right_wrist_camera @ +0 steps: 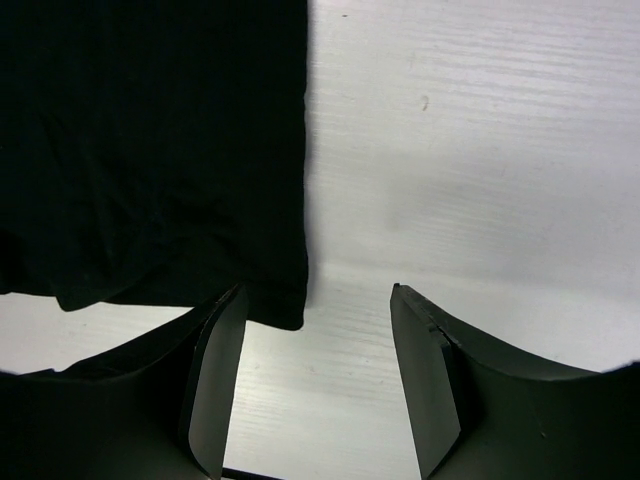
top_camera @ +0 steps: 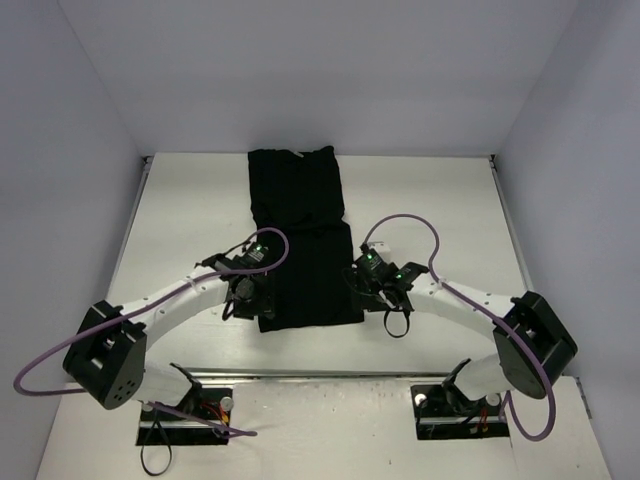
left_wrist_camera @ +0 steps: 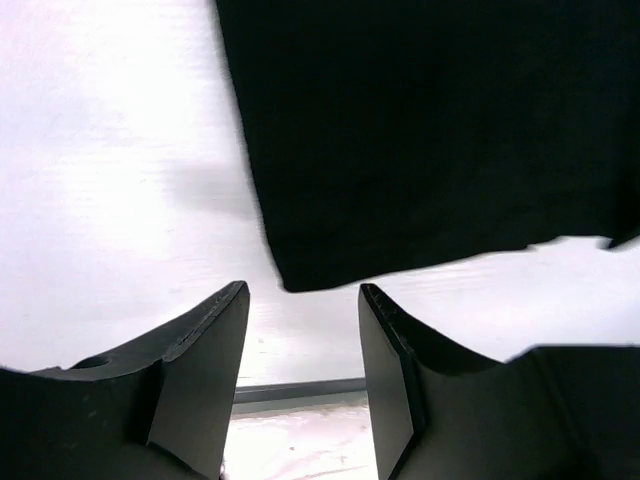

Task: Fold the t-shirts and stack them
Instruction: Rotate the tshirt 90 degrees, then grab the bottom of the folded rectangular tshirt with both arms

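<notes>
T-shirt (top_camera: 300, 240) lay folded lengthwise on table (top_camera: 180, 200); left gripper (left_wrist_camera: 303, 300), right gripper (right_wrist_camera: 318, 295) stood spread, empty, at its near corners.

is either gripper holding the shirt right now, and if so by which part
Nothing is held. The left gripper and right gripper both hang open over the near corners of the black t-shirt, not closed on the cloth.

Right gripper (right_wrist_camera: 318, 290): jaws stood apart, nothing clamped between. Black t-shirt (right_wrist_camera: 150, 150) lay flat ahead and left of tool, straight edge running away from it, near corner just inside left-hand finger (right_wrist_camera: 215, 380) tip. Bare white table (right_wrist_camera: 480, 150) ahead and right.
</notes>
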Controlling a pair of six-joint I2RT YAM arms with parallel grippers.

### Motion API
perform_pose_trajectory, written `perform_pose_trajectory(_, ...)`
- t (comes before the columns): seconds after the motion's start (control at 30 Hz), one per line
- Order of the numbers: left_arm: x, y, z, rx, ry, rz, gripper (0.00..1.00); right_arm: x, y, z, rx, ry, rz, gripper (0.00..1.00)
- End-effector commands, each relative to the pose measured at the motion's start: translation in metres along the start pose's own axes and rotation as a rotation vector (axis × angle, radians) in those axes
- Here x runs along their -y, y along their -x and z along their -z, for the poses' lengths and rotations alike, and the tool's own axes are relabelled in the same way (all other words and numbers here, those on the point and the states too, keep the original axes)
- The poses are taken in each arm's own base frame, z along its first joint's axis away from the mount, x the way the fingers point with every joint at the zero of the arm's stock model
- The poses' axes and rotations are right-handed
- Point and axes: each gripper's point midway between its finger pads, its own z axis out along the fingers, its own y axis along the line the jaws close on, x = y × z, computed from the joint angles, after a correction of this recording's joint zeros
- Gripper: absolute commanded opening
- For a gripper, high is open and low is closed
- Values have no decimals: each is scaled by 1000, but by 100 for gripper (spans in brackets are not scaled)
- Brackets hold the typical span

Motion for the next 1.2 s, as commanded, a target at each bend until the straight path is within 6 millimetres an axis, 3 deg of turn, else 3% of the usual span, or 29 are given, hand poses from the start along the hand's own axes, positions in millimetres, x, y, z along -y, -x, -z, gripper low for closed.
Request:
perform_pose_trajectory(0.0, -24, -11, -12, -47, 87, 46, 44, -13, 13, 3, 22, 10, -15, 56)
perform_pose_trajectory(0.27, -26, -18, -35, -94, 103, 46, 43, -22, 3, -10, -8, 31, -17, 54)
perform_pose_trajectory(0.6, -21, -30, -51, -147, 73, 75, 34, -13, -32, -24, -86, -13, -11, 39)
perform_pose_trajectory(0.67, -21, -32, -52, -150, 70, 76, 30, -9, -37, -24, -97, -18, -20, 37)
perform_pose_trajectory(0.83, -19, -38, -58, -174, 58, 90, 1, -2, -49, -25, -120, -31, -19, 21)
perform_pose_trajectory(0.9, -18, -38, -60, -176, 52, 85, 0, -1, -48, -25, -117, -30, -11, 12)
perform_pose_trajectory(1.03, -14, -33, -52, -166, 30, 59, 0, -7, -37, -18, -89, -6, 2, 0)
perform_pose_trajectory(1.17, -6, -24, -27, -131, -16, 36, 0, -14, -25, -6, -60, 25, 8, 0)
